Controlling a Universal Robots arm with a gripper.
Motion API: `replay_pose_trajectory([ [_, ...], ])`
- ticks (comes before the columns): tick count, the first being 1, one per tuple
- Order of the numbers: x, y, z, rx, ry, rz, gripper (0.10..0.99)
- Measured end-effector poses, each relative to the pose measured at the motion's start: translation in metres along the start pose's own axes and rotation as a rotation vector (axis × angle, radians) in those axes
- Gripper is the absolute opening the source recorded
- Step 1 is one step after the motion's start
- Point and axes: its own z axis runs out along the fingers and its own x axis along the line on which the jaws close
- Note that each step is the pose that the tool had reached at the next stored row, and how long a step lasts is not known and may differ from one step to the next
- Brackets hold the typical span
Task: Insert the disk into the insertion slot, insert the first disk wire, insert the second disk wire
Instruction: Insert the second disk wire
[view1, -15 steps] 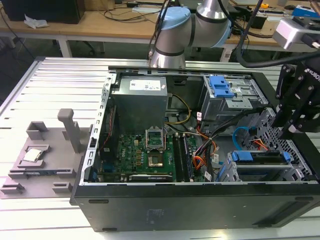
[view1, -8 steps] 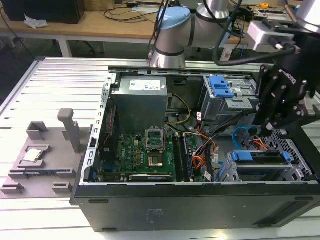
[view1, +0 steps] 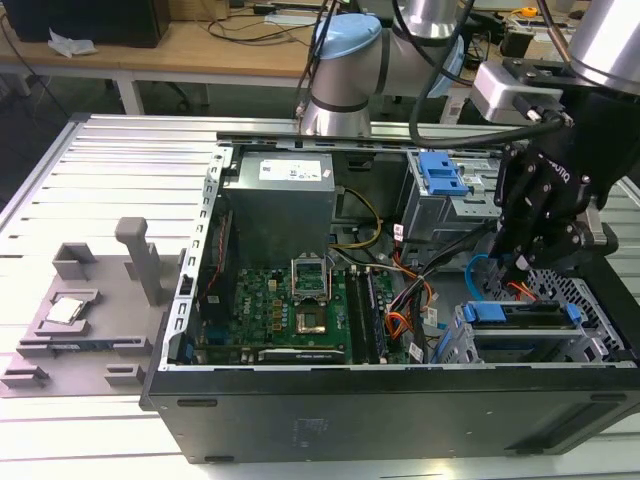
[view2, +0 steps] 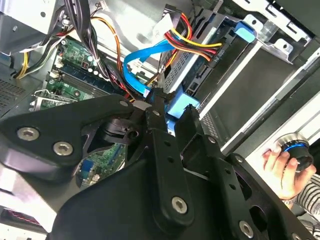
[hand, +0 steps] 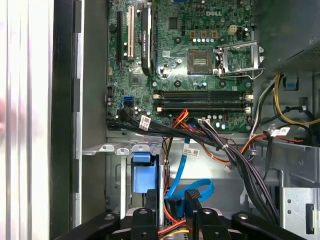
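Inside the open computer case (view1: 400, 400), at its corner toward the exterior view's right, we see the gripper (view1: 527, 262) lowered over the insertion slot (view1: 590, 300). The disk (view1: 525, 315) sits in that cage, its blue carrier edge facing the motherboard (view1: 290, 310). In the second wrist view the black fingers (view2: 155, 107) stand close together at the end of the second disk wire (view2: 142, 55), the light-blue flat cable that loops beside the red, orange and yellow wire bundle (view2: 187, 42). The claw is still part open and does not yet clamp the cable connector. In the first wrist view the blue cable (hand: 192, 187) curls just beside the fingertips (hand: 192, 197), below the motherboard (hand: 200, 65). A person's hand (view2: 280, 165) rests on a knob outside the case in the second wrist view. On the table (view1: 120, 160) to the exterior view's left lies a grey fixture (view1: 90, 310).
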Motion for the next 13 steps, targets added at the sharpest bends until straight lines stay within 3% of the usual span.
replay_pose_trajectory([
  [3,0.0000,0.0001,0.0001,0.000,-0.0001,0.000,0.349],
  [4,0.0000,0.0001,0.0001,0.000,-0.0002,0.000,0.216],
  [5,0.0000,0.0001,0.0001,0.000,-0.0001,0.000,0.165],
  [10,0.0010,0.0001,0.0003,0.000,-0.0005,0.000,0.165],
  [13,0.0093,-0.0007,0.0017,0.000,-0.0003,0.000,0.165],
])
